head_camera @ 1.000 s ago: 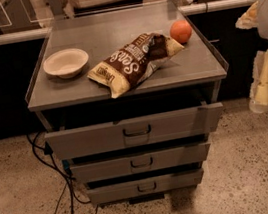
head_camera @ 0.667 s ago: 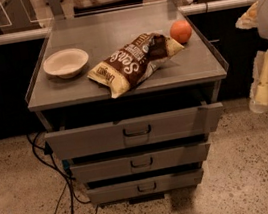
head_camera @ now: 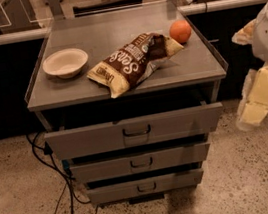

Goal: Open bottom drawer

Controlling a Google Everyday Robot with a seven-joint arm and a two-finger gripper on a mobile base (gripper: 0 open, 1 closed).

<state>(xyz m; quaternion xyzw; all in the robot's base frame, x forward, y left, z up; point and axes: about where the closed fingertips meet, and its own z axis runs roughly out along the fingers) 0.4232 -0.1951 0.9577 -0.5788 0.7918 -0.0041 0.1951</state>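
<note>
A grey metal cabinet has three drawers stacked below its top. The bottom drawer (head_camera: 145, 186) is the lowest and narrowest front, with a small dark loop handle (head_camera: 147, 188) at its centre. It stands slightly out, less than the middle drawer (head_camera: 141, 162) and the top drawer (head_camera: 135, 130), which protrudes most. My gripper (head_camera: 261, 96) hangs at the right edge of the view, beside the cabinet's right side but higher than the cabinet top, well apart from the bottom drawer.
On the cabinet top (head_camera: 208, 62) lie a white bowl (head_camera: 65, 62), a brown chip bag (head_camera: 134, 60) and an orange (head_camera: 180, 31). Dark cables (head_camera: 61, 191) trail on the speckled floor left of the cabinet. A dark counter runs behind.
</note>
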